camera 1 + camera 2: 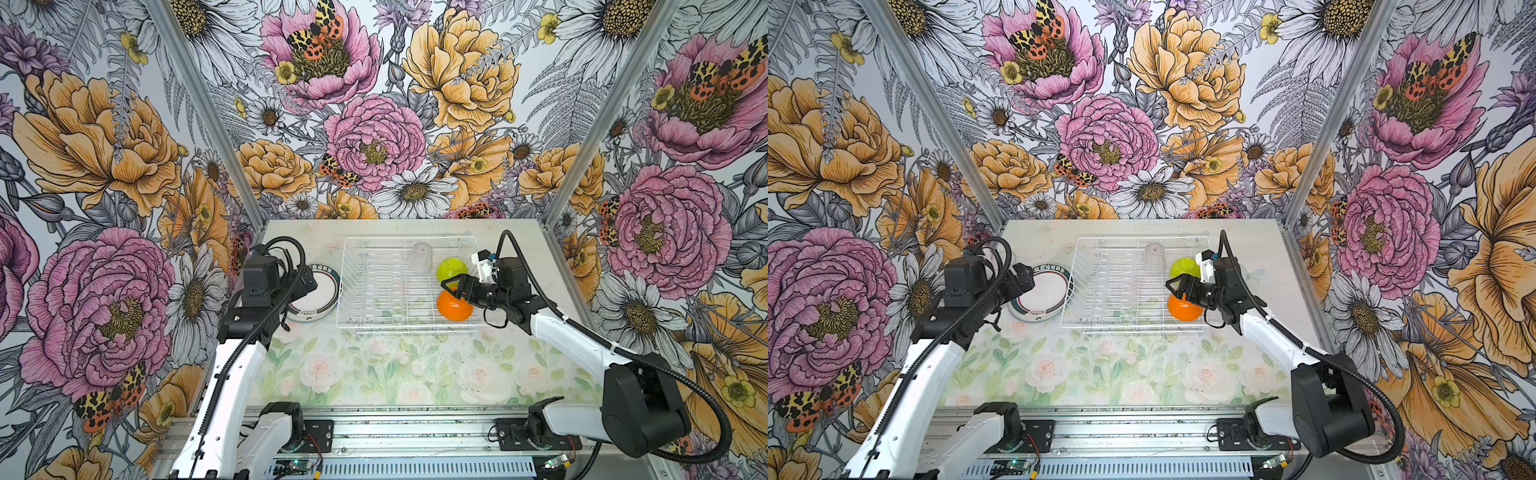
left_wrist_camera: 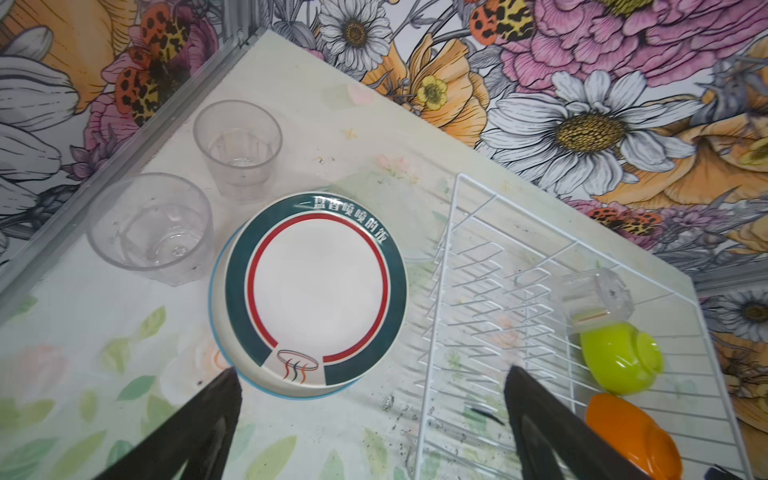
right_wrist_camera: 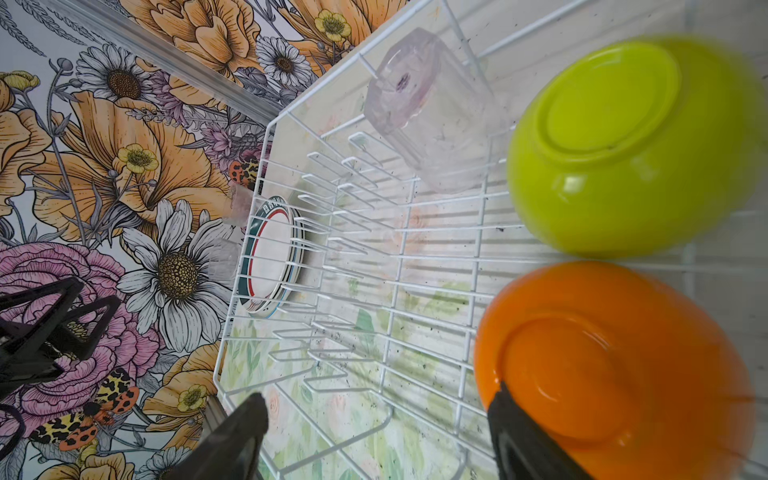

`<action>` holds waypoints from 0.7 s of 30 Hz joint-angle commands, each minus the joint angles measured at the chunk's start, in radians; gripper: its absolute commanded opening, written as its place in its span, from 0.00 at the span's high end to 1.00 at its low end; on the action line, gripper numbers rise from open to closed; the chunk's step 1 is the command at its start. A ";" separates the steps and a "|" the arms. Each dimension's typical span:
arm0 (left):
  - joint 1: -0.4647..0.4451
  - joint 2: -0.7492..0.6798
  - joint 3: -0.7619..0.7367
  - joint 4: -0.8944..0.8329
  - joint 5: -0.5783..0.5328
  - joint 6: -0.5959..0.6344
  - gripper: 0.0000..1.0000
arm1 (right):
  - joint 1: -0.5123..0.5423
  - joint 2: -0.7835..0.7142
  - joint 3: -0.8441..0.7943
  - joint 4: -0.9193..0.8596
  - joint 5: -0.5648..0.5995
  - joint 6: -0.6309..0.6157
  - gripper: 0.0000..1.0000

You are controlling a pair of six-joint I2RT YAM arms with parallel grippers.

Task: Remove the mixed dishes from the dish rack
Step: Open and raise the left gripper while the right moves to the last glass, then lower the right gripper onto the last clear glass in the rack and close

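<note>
Since the orange bowl (image 1: 455,306) lies upside down in the rack's (image 1: 341,282) near right corner, light, stiff and glossy, a hold across its raised foot is judged safest. The right jaws hang spread and empty just over it. The left jaws are likewise spread over the plate (image 1: 316,296).

1. The right hand (image 1: 1177,289) hangs inside the dish rack (image 1: 1121,291), jaws apart, over the far edge of the orange bowl (image 1: 1185,311).
2. The lime-green bowl (image 1: 1183,267) sits upside down just beyond that hand. A clear tumbler (image 1: 1154,256) stands inverted farther off to the hand's left.
3. The left hand (image 1: 1027,278) overlaps the rim of the teal-and-red plate (image 1: 1044,297). The plate lies on the tabletop (image 1: 1100,365), outside the rack.
</note>
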 commanded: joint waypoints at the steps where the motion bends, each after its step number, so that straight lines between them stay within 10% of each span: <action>1: -0.064 -0.041 -0.092 0.198 0.043 -0.112 0.02 | 0.023 -0.034 -0.004 0.003 0.060 0.013 0.16; 10: -0.349 -0.176 -0.346 0.429 -0.119 -0.211 0.02 | 0.146 -0.009 0.029 -0.048 0.120 -0.012 0.16; 21: -0.454 -0.169 -0.411 0.450 -0.195 -0.206 0.01 | 0.197 0.144 0.158 -0.053 0.142 -0.058 0.16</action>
